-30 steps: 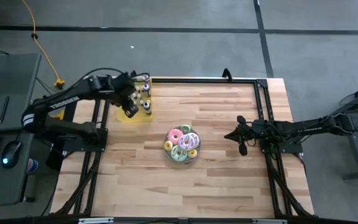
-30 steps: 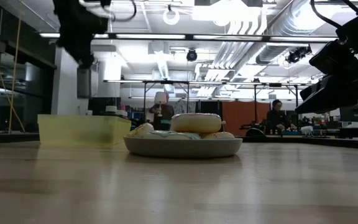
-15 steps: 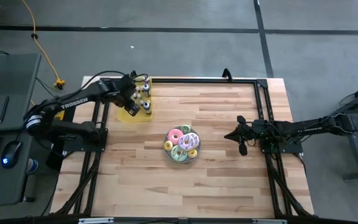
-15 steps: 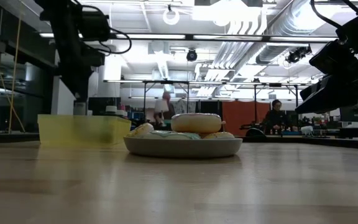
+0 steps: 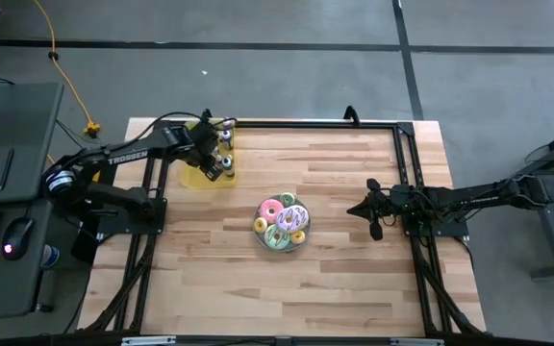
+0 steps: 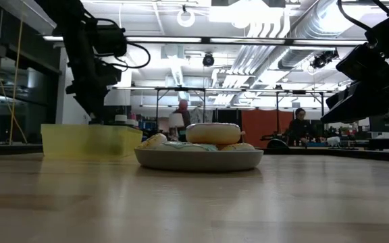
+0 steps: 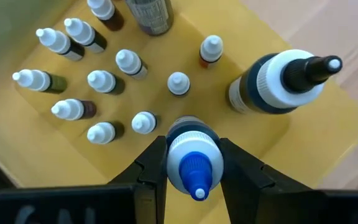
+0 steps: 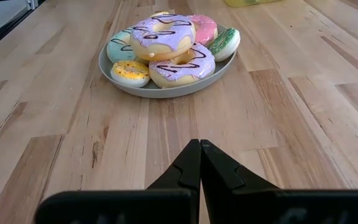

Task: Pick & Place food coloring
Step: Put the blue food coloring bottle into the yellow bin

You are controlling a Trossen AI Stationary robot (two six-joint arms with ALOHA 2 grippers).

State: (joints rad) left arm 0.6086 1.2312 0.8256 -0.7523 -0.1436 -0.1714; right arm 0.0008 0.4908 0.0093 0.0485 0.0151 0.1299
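The left gripper (image 7: 194,163), clamped on a blue-capped bottle (image 7: 194,155), could topple the bottles (image 7: 102,81) crowded just ahead of it when lowering it.

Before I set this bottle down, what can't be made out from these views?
- Blue-capped bottle, left wrist view: body and base hidden beneath its own cap, between the left gripper fingers; whether it has touched down in the yellow tray is unclear.
- Low view: tray wall hides the small bottles.
- High view: bottles too small to tell apart, partly under the arm.
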